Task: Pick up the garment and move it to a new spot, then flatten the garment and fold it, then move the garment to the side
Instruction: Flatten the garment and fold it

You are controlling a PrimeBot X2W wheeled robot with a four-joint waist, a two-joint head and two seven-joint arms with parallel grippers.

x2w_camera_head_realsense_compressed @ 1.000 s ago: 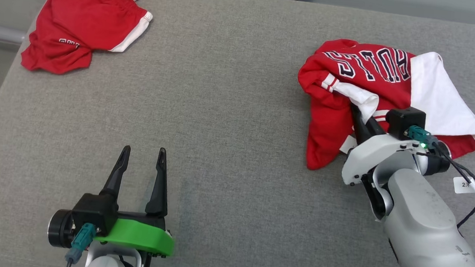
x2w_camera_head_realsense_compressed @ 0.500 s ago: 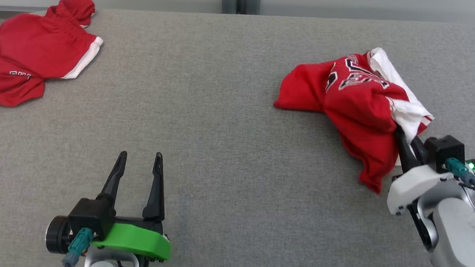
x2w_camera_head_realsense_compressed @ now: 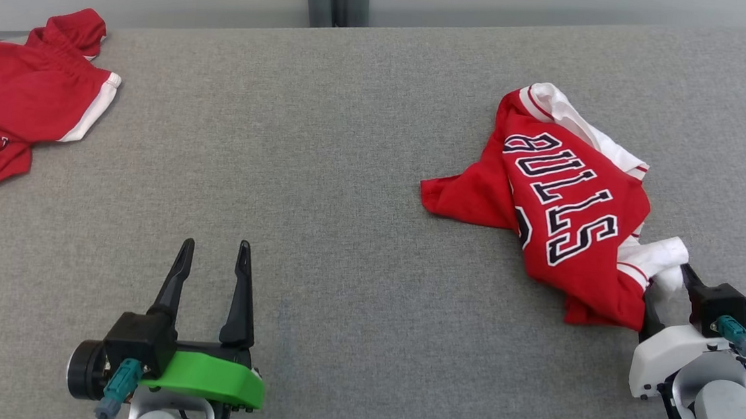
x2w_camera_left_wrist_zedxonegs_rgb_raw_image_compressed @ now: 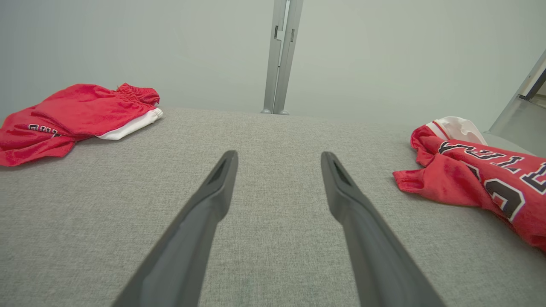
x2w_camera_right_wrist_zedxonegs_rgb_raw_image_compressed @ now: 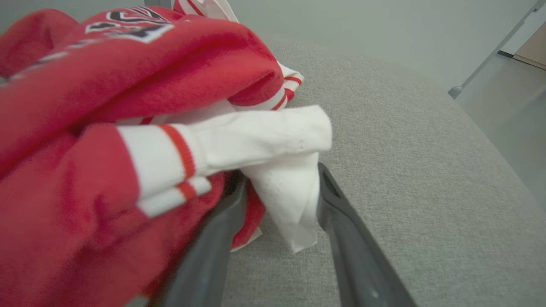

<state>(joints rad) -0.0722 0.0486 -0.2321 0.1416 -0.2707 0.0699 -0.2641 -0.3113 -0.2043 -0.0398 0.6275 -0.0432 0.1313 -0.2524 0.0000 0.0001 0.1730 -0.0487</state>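
Grey cushion (x2w_camera_head_realsense_compressed: 363, 168), red jersey (x2w_camera_head_realsense_compressed: 568, 213); left jaws wide, right jaws apart around its fold.

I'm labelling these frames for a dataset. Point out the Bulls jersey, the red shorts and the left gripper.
Bulls jersey (x2w_camera_head_realsense_compressed: 573, 203), head view, on its lettered red front.
Red shorts (x2w_camera_head_realsense_compressed: 15, 97), head view, on the red cloth near the middle.
Left gripper (x2w_camera_head_realsense_compressed: 217, 243), head view, midway between its fingertips.

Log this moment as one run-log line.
jersey: heaped on grey surface | right tool: open, jersey edge between jaws | left tool: open, empty
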